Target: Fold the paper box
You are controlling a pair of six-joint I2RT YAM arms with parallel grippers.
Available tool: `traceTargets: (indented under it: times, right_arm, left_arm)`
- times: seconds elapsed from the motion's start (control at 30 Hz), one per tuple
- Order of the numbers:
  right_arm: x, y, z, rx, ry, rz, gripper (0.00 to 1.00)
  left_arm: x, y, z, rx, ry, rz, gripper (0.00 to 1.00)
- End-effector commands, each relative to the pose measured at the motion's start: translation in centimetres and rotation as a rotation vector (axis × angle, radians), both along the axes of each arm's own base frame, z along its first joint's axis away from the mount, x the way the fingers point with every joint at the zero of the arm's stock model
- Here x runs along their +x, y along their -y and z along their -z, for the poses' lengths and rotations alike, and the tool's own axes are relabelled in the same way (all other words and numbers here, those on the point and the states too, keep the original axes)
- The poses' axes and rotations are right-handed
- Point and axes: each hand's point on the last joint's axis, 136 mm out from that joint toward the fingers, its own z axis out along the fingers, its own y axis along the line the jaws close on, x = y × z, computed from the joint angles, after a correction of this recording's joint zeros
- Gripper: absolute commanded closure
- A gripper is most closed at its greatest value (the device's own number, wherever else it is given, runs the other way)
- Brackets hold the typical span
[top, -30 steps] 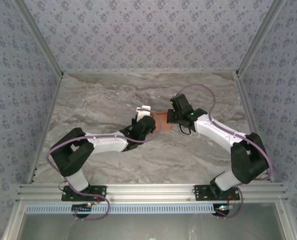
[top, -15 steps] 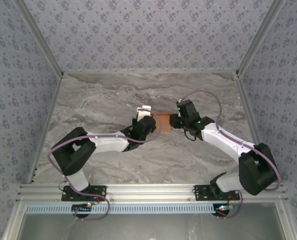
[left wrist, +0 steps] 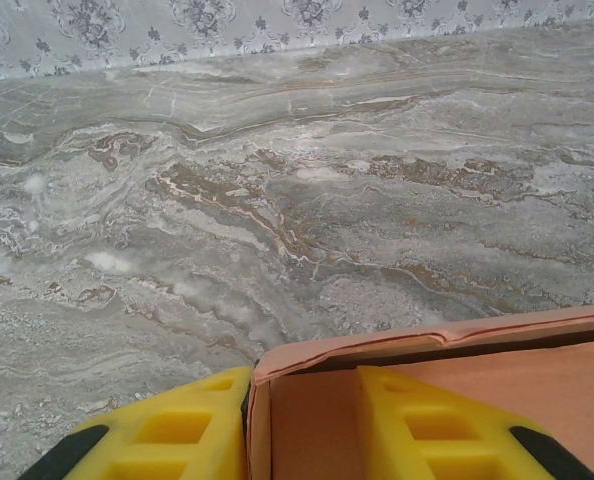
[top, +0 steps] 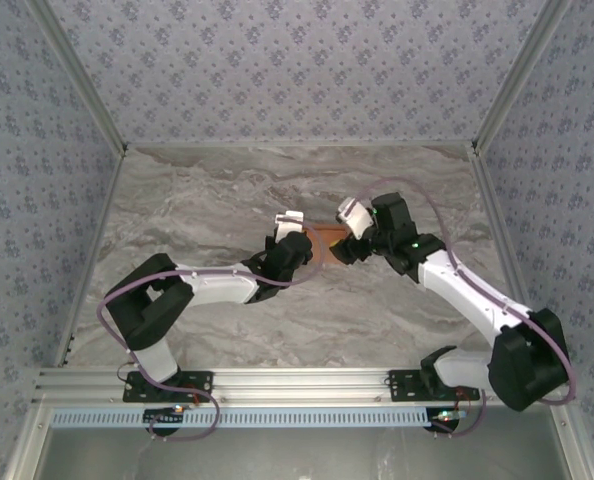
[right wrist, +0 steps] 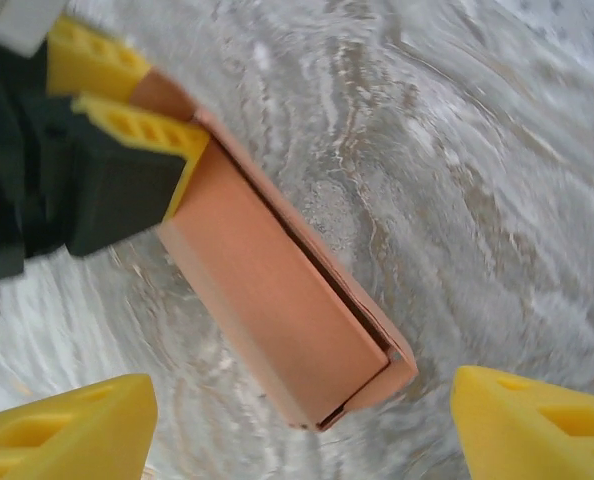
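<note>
My left gripper pinches one wall of the paper box, a finger on each side, at mid-table. My right gripper straddles the box's free end, spread wide, empty. I'd tuck that end squarely, left grip firm.

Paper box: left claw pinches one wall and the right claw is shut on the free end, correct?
No. The right claw is open, its fingers spread wide of the paper box, per the right wrist view. The left claw does pinch one wall.
</note>
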Motion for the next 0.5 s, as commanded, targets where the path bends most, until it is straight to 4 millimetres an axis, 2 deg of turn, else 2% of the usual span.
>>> traceTargets:
  times: [0.0, 0.07, 0.27, 0.47]
  right_arm:
    - [0.3, -0.8, 2.1, -0.236, 0.177, -0.317, 0.2]
    - [0.8, -1.1, 2.9, -0.271, 0.212, -0.37, 0.2]
    - [2.0, -2.0, 2.2, -0.286, 0.327, -0.414, 0.2]
    - [1.9, -2.3, 4.3, -0.346, 0.327, -0.489, 0.24]
  left_arm:
    - [-0.9, 0.0, 2.0, 0.07, -0.048, 0.042, 0.7]
    - [-0.9, -0.1, 2.0, 0.069, -0.048, 0.043, 0.7]
    - [-0.9, -0.2, 2.3, 0.057, -0.055, 0.043, 0.7]
    - [-0.6, -0.3, 2.5, 0.045, -0.065, 0.041, 0.7]
